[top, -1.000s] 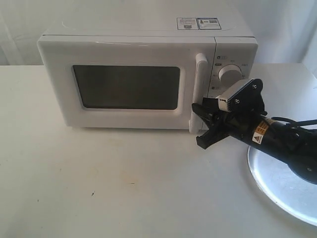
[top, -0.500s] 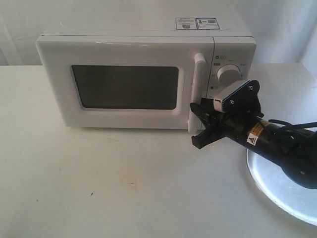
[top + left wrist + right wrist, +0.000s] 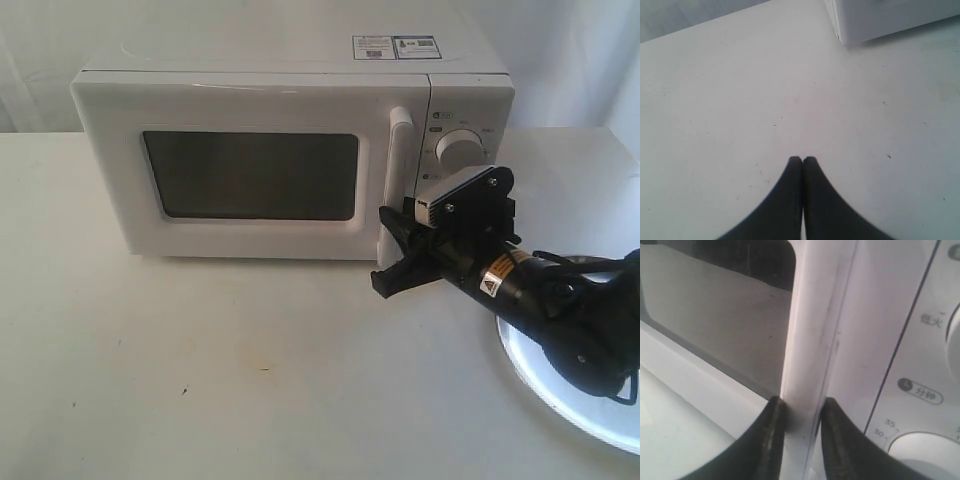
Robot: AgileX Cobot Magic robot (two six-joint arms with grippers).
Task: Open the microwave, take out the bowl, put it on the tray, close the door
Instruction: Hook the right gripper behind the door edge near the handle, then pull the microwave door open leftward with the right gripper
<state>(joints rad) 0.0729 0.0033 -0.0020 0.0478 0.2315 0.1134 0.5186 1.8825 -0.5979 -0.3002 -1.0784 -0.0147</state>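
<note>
The white microwave stands at the back of the table, and its door with the dark window looks closed or barely ajar. My right gripper is shut on the lower part of the tall white handle. In the right wrist view a black finger presses each side of the handle, with the gripper around it. My left gripper is shut on nothing, over bare table near a microwave corner. The silver tray lies at front right, partly under the right arm. The bowl is hidden.
The control panel with a round white dial sits just right of the handle. The white table stretches out in front of the microwave. A white curtain hangs behind. The left arm is out of the exterior view.
My right gripper has moved left and toward the table's front while staying on the handle. The microwave has shifted slightly left with it. The door gap is too small to judge.
</note>
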